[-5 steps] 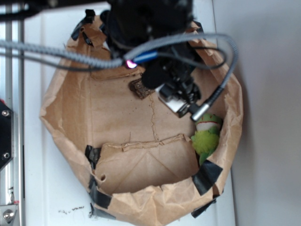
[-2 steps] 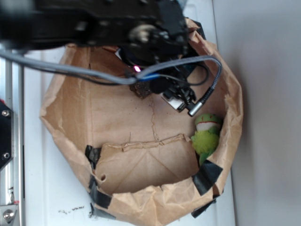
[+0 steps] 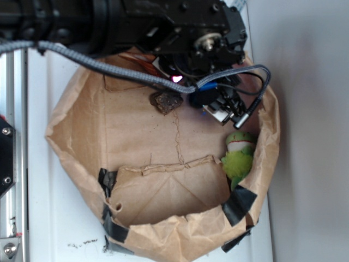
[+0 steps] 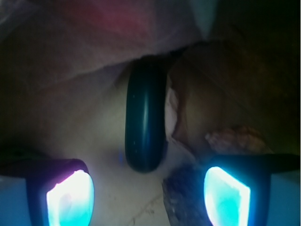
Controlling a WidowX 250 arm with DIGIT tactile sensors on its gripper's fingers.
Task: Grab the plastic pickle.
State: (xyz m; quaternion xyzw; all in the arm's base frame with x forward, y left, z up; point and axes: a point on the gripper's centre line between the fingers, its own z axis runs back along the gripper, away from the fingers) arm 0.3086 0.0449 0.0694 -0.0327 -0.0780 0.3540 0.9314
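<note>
In the wrist view the plastic pickle (image 4: 145,117) is a glossy, very dark green cylinder lying lengthwise on the brown paper floor, its near rounded end just ahead of the gap between my fingers. My gripper (image 4: 148,190) is open and empty, with its two lit fingertips (image 4: 70,197) wide apart at the bottom of the frame, short of the pickle. In the exterior view the black arm (image 3: 180,33) covers the pickle and my fingers.
A brown rock chunk (image 3: 166,101) lies on the bag floor and shows in the wrist view (image 4: 183,200) close to my right finger. A lime-green plush toy (image 3: 239,155) leans on the right wall of the taped paper bag (image 3: 163,224). The bag wall rises behind the pickle.
The arm has moved toward the top of the exterior frame and to the right, over the bag's upper wall. The rock and plush toy have not moved.
</note>
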